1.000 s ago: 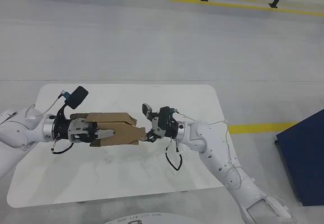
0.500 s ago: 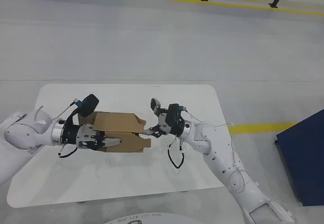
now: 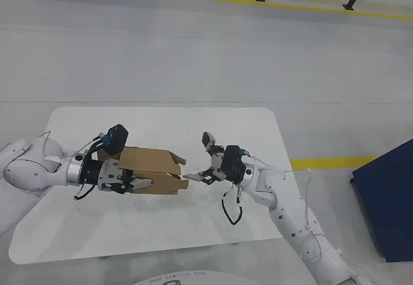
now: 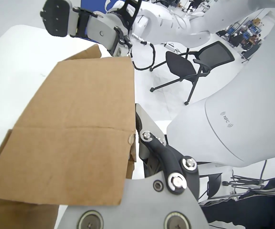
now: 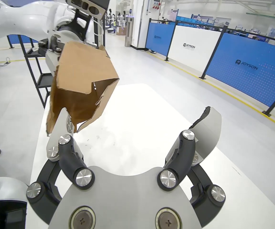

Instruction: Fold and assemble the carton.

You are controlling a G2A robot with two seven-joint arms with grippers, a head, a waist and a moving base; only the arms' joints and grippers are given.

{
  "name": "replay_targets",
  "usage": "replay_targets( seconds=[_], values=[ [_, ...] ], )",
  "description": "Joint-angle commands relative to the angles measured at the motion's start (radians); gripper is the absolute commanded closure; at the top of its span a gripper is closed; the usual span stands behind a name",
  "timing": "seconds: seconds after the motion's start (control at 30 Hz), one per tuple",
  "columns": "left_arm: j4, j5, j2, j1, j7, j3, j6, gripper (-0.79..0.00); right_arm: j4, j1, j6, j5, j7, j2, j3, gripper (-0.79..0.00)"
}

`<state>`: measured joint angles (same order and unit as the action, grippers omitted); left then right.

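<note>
Gripping the carton point(image 3: 149, 171) at its 9 o'clock end, the left tool point(image 3: 131, 178) is clamped on the cardboard and holds it above the middle of the worktop point(image 3: 249, 128). The right tool point(image 3: 197, 157), spread wide and empty, sits at the carton's 3 o'clock end, one finger point(image 5: 61, 120) just beside the ragged flaps point(image 3: 180, 162). A push there could crush a flap or twist the half-open carton out of its single grip.

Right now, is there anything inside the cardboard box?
Looking into the carton through its open end, only bare brown cardboard walls show, with nothing else in there. The far end, where the left gripper holds it, is hidden by its own walls.
</note>
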<state>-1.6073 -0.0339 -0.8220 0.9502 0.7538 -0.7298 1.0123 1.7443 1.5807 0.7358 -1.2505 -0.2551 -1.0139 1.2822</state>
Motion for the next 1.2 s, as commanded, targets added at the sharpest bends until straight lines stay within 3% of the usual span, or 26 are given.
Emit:
replay_targets(
  seconds=[0.0,0.63,0.67,0.7,0.73,0.93,1.03,1.07,1.17],
  values=[
    [-0.004,-0.026,0.001,0.006,-0.01,0.001,0.0,0.0,0.007,-0.012,-0.012,-0.005,0.028,-0.003,-0.022,-0.785],
    [0.017,-0.137,0.001,-0.032,-0.08,0.078,0.0,0.0,-0.017,-0.048,-0.034,0.014,0.039,-0.015,-0.061,-0.785],
    [0.019,-0.149,0.001,-0.036,-0.088,0.08,0.0,0.0,-0.016,-0.048,-0.034,0.015,0.043,-0.015,-0.062,-0.702],
    [0.02,-0.158,0.002,-0.038,-0.101,0.082,0.0,0.0,-0.016,-0.049,-0.035,0.015,0.045,-0.015,-0.063,-0.514],
    [0.019,-0.168,0.002,-0.039,-0.112,0.085,0.0,0.0,-0.016,-0.049,-0.033,0.018,0.047,-0.015,-0.064,-0.388],
    [0.028,-0.228,0.007,-0.046,-0.201,0.096,0.0,0.0,-0.016,-0.047,-0.014,0.034,0.048,-0.014,-0.058,-0.36],
    [0.034,-0.252,0.011,-0.049,-0.224,0.113,0.0,0.0,-0.009,-0.043,-0.017,0.027,0.049,-0.014,-0.058,-0.391],
    [0.038,-0.257,0.012,-0.051,-0.23,0.12,0.0,0.0,-0.005,-0.042,-0.018,0.022,0.051,-0.015,-0.06,-0.508],
    [0.056,-0.263,0.014,-0.062,-0.244,0.139,0.0,0.0,0.009,-0.04,-0.034,-0.014,0.056,-0.014,-0.064,-0.73]
  ],
)
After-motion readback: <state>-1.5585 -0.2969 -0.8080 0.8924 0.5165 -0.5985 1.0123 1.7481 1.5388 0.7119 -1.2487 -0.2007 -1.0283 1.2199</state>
